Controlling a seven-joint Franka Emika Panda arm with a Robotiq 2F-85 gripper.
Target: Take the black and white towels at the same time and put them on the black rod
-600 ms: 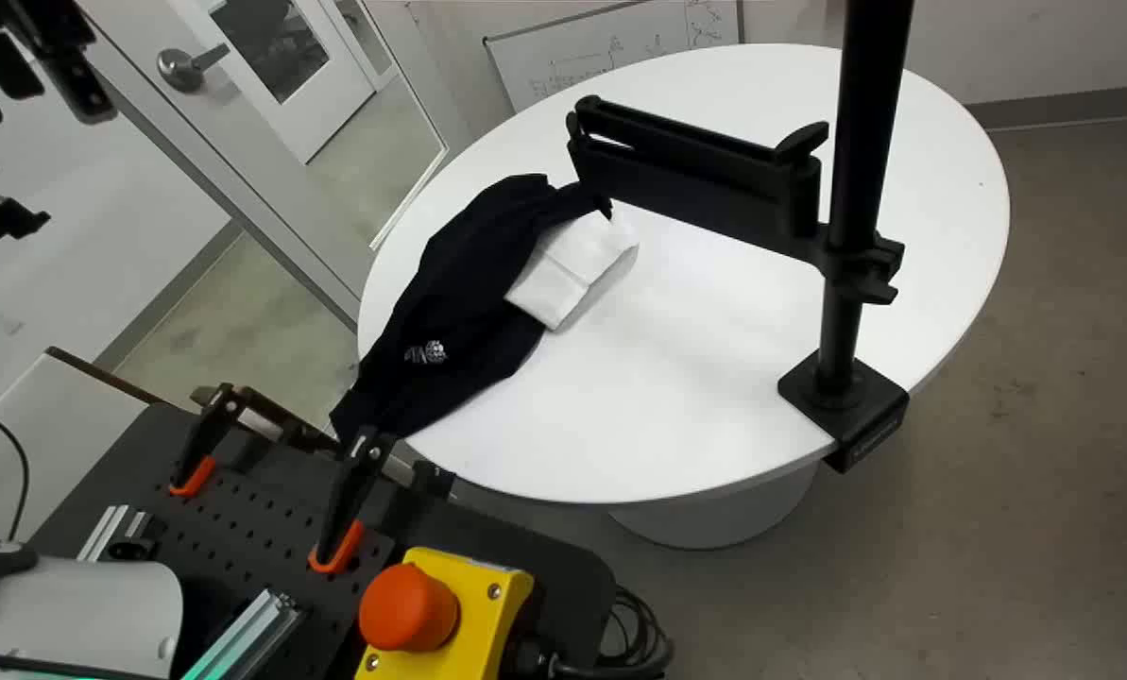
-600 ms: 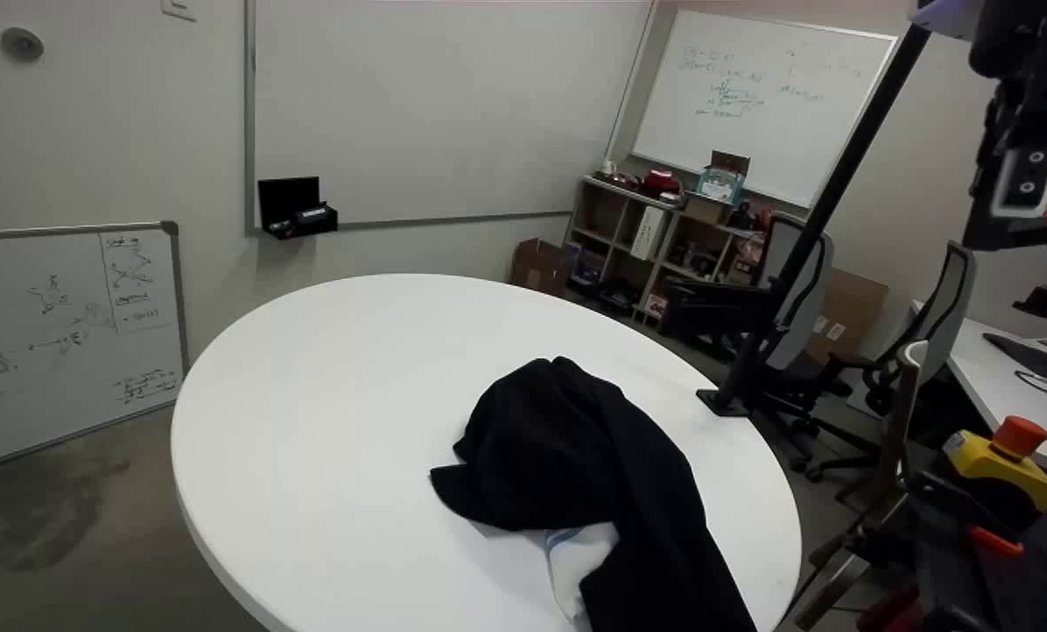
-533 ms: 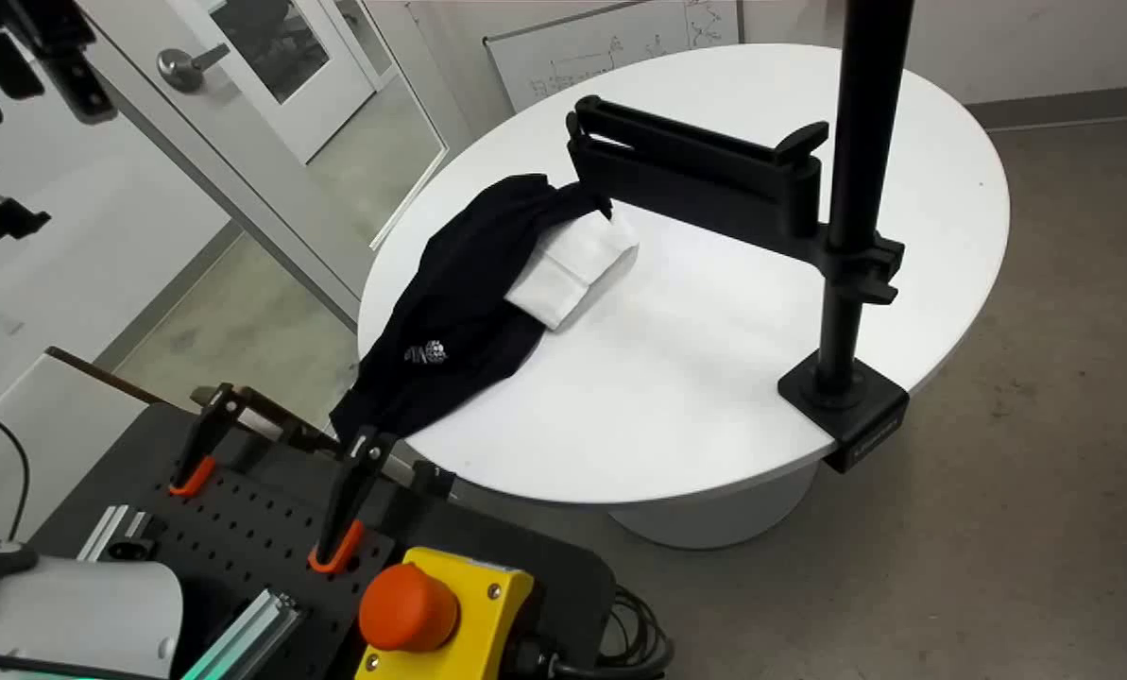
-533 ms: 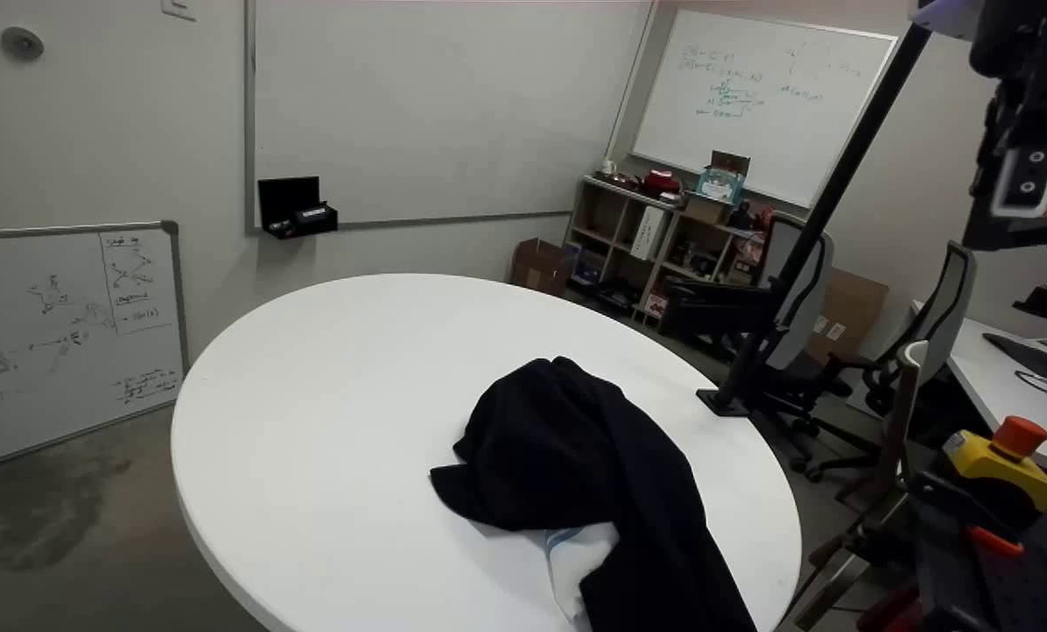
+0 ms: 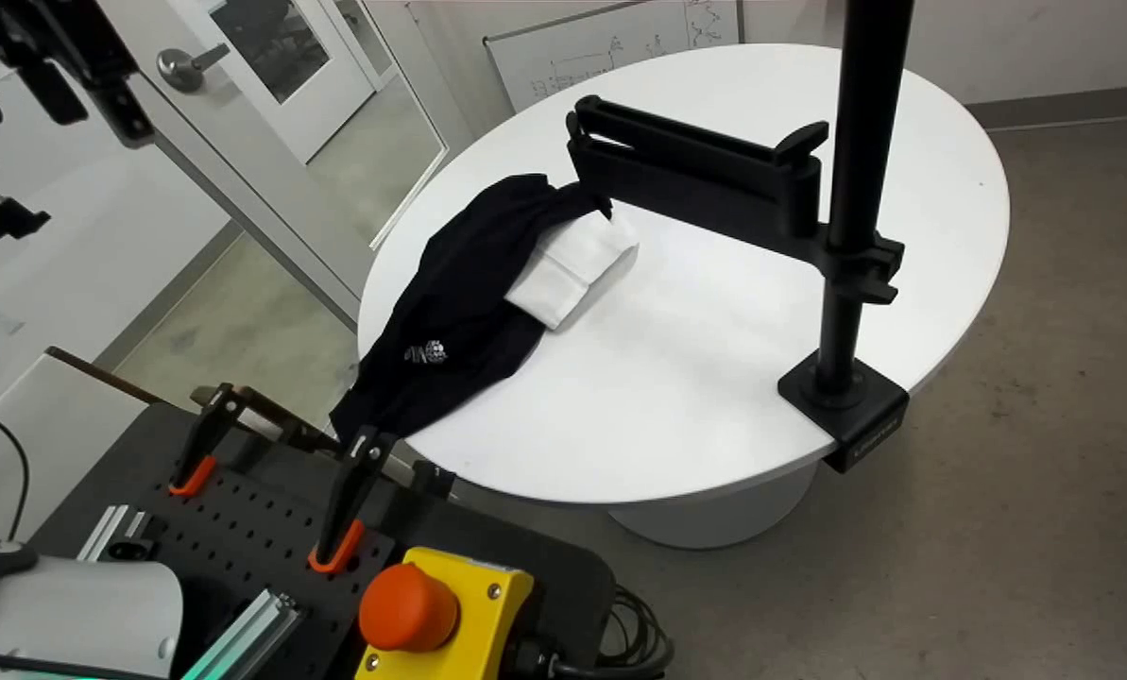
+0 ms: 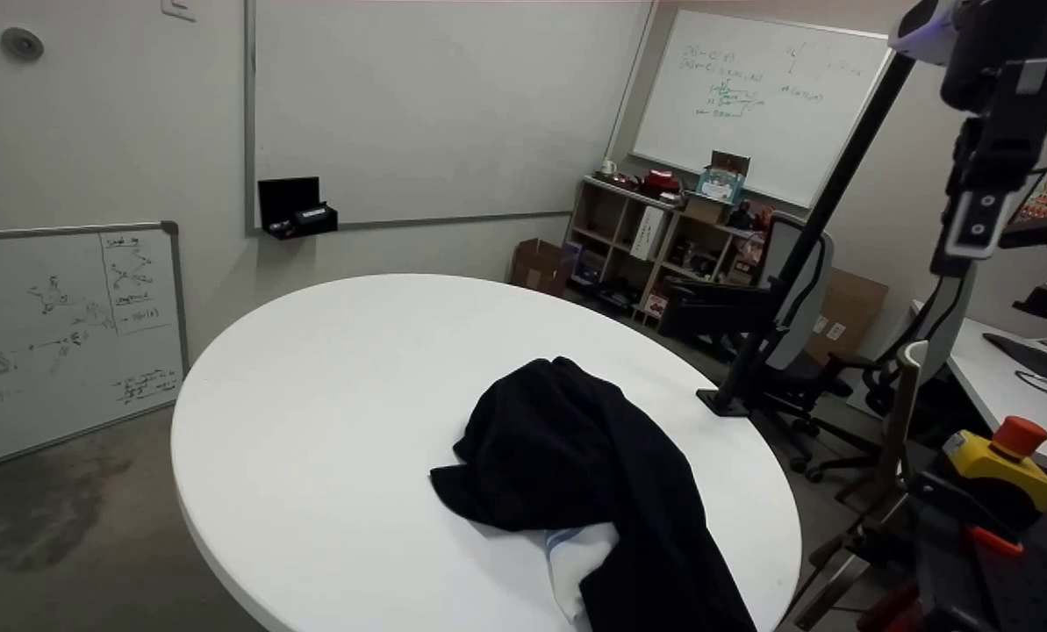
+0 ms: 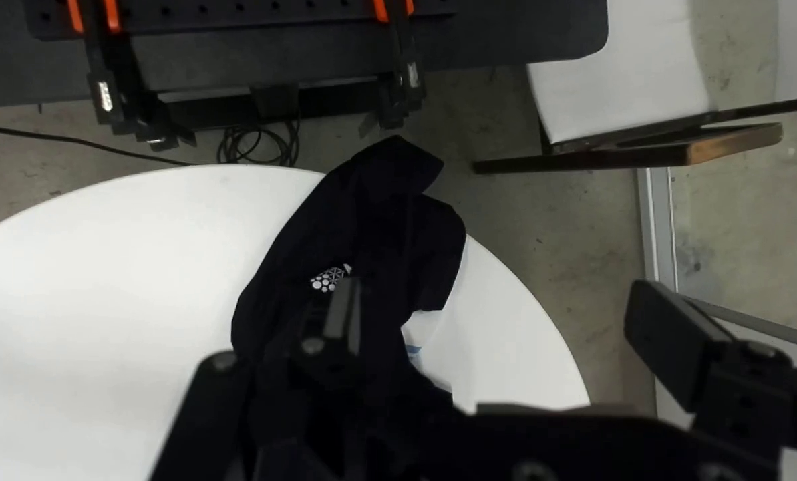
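Black towel (image 5: 469, 274): draped along the left side of the table (image 5: 676, 397) in an exterior view, near end past the edge; limp, probably light.
White towel (image 5: 572, 264): soft-looking, half hidden under the black one; might slip free, so I'd pinch where the two overlap.
Pincer (image 7: 490, 304): spread wide, gripping nothing, well apart from both towels.
Black rod (image 5: 686, 175): bare, off to the right; should take both.
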